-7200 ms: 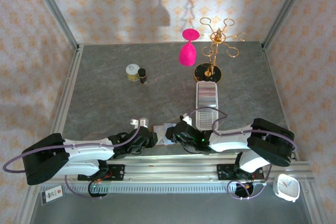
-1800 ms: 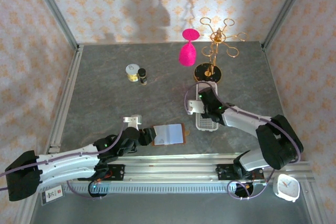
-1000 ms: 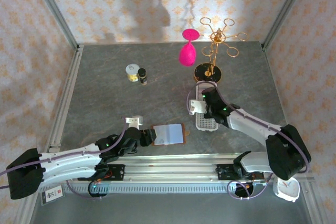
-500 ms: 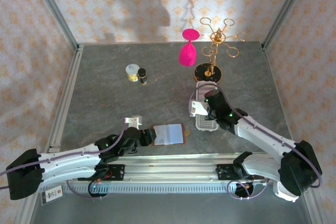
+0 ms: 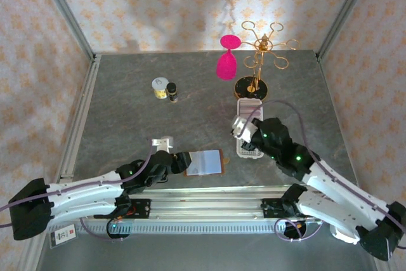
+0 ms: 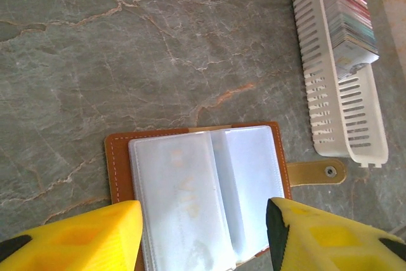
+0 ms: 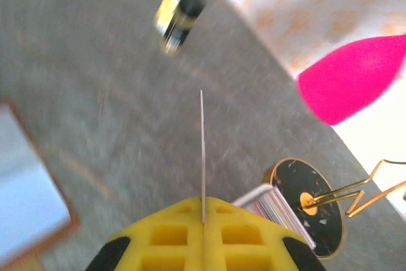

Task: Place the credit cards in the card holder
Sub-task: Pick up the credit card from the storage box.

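Top-down: grey marbled stone tabletop (image 5: 127,118), orange-floral wallpaper walls (image 5: 158,4), aluminium frame rails (image 5: 79,118). Reddish-brown leather card holder (image 6: 190,195) lies open with its clear sleeves up, lower centre by the front rail. Left gripper (image 6: 204,211) has its jaws wide apart above the holder's left edge, gripping nothing. Right gripper (image 7: 203,211) is clamped on one thin pale credit card (image 7: 202,144), seen edge-on, off the table. Other credit cards (image 6: 346,17) stand stacked in a long white perforated tray (image 6: 336,112), centre right. Card print is too small to read.

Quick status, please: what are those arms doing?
Left pincer open, above the open card holder. Right pincer shut on one card, held edge-on, aloft. White tray of more cards beside the holder.
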You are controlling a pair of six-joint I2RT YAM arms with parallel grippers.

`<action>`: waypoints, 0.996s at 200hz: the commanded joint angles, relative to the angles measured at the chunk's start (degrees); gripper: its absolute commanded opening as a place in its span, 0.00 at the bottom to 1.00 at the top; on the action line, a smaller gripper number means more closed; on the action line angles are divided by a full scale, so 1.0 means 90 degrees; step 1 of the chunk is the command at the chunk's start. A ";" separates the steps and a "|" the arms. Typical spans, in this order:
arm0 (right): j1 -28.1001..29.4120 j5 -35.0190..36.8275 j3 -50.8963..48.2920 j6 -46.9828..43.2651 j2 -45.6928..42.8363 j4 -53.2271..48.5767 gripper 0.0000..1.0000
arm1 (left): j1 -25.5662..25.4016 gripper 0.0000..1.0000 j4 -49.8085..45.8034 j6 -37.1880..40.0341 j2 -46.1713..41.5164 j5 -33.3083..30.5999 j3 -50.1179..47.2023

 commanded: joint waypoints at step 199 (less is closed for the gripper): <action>0.0649 -0.1537 -0.1012 0.8309 0.3046 0.2206 0.00 | 0.0012 0.56 -0.0450 -0.0100 0.1872 0.0531 0.0758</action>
